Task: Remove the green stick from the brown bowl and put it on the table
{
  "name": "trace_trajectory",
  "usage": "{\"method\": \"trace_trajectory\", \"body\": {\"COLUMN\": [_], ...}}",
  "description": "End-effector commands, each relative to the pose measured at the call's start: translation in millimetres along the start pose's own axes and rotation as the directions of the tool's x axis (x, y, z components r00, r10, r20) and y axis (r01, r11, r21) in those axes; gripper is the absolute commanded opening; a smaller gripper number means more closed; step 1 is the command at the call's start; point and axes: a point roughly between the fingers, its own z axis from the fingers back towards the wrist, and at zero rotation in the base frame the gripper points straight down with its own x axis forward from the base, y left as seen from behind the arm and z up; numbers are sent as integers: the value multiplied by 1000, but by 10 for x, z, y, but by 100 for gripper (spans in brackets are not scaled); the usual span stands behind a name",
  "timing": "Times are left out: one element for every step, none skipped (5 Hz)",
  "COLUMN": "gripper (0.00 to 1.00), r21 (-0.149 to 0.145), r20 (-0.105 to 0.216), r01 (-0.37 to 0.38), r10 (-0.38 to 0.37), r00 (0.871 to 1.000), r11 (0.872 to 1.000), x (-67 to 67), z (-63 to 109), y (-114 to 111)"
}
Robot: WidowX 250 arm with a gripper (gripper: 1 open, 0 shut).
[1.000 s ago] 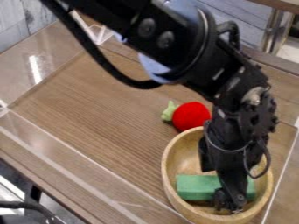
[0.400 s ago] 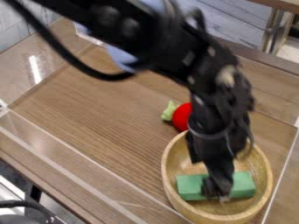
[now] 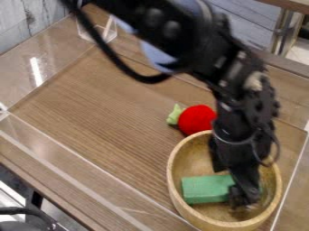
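Note:
The green stick (image 3: 205, 188) lies flat inside the brown bowl (image 3: 176, 173), which sits on the table (image 3: 103, 108) at the front right. My gripper (image 3: 245, 195) points almost straight down into the bowl, at the stick's right end. Its black fingers look open and low beside the stick. The stick rests on the bowl's floor, and its right end is hidden behind the fingers. The black arm rises from the bowl toward the top of the view.
A red strawberry-like toy with green leaves (image 3: 196, 117) lies on the table just behind the bowl. Low clear plastic walls (image 3: 49, 54) border the table at the left and front. Bare wood-grain surface stretches left of the bowl.
The gripper swung left over the stick's middle, then came back right to the stick's right end. The stick stays lying in the bowl.

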Motion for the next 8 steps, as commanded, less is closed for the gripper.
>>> {"method": "trace_trajectory", "body": {"gripper": [100,100,100,100,100,100,0,0], "r21": [14,9,10,8,-1,-11,-4,-11], "r20": [48,51,54,51,48,45,43,37], "r01": [-18,-55,-122,-180,-199,-214,-252,-230], "r10": [18,55,121,180,199,214,252,230], "r00": [999,997,991,982,979,976,967,972], "r11": [1000,998,992,984,980,977,968,973], "x": [108,84,83,83,24,-15,-18,-129], "z": [98,96,74,43,-64,-147,-71,-94], "y": [39,49,94,140,224,281,320,318]}}
